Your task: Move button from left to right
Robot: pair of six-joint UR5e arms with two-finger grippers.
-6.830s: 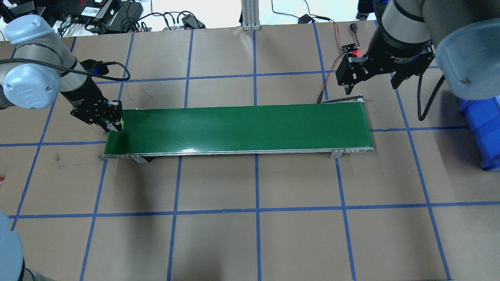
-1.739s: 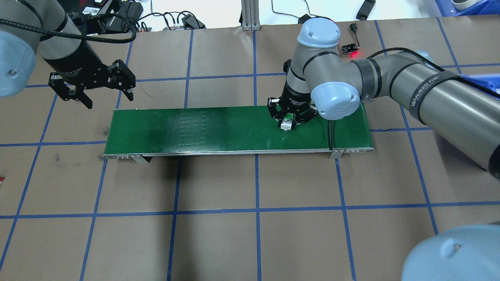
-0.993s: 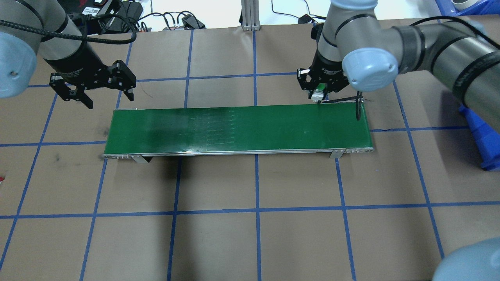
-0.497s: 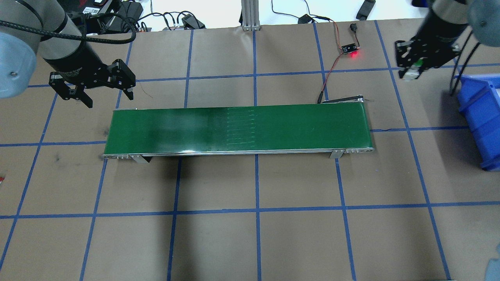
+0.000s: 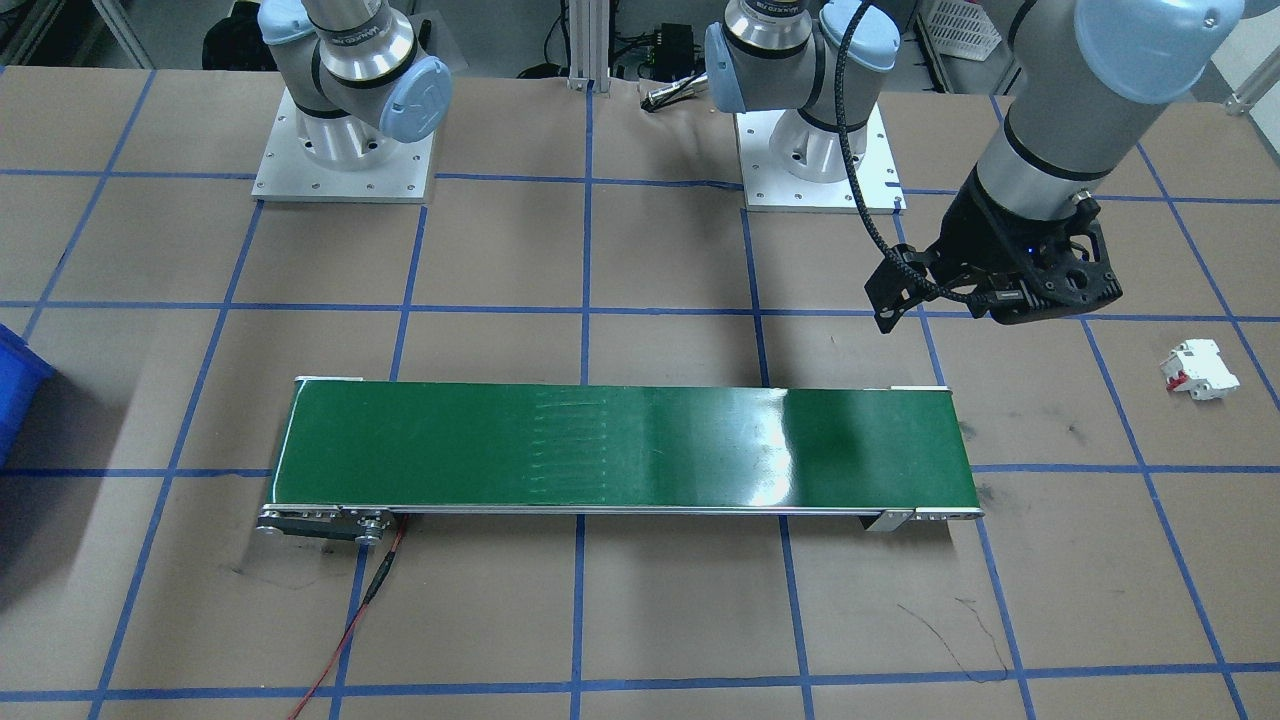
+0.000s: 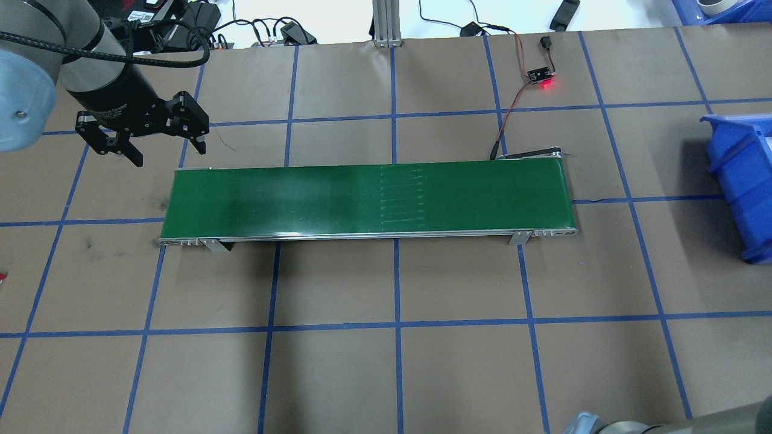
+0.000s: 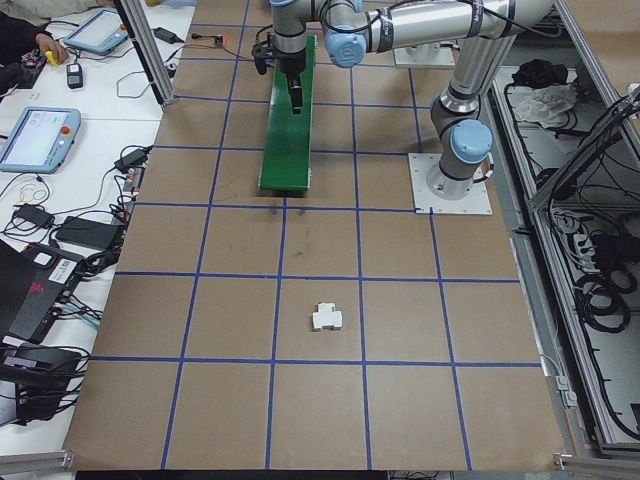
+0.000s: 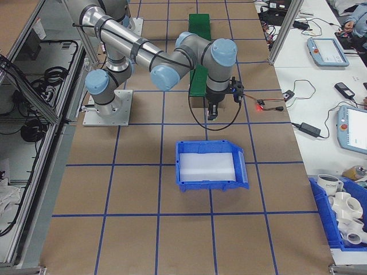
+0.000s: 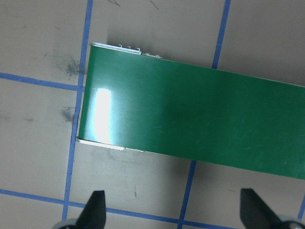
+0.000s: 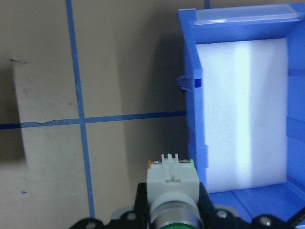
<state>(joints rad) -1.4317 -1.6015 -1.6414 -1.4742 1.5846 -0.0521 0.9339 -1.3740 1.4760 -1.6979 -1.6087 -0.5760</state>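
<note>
In the right wrist view the button [image 10: 171,181], a small white unit with a metal ring and green cap, sits between the jaws of my right gripper [image 10: 171,206], which is shut on it above the brown table. The exterior right view has that right gripper [image 8: 211,110] hanging just short of the blue bin [image 8: 209,166]. It is outside the overhead and front views. My left gripper [image 6: 142,129] is open and empty, hovering behind the left end of the green conveyor belt [image 6: 362,199]. Its wide-spread fingertips [image 9: 95,210] are well clear of the belt end [image 9: 190,119].
The blue bin [image 10: 238,105], lined with white foam, stands at the table's right side [image 6: 736,175]. A white breaker block with red parts [image 5: 1198,370] lies left of the belt. A small sensor with a red light [image 6: 546,81] and its wires sit behind the belt's right end.
My right gripper lifted the button off the belt, carried it right and left the overhead view. The left gripper opened and rose. Marks on the belt drifted right.
</note>
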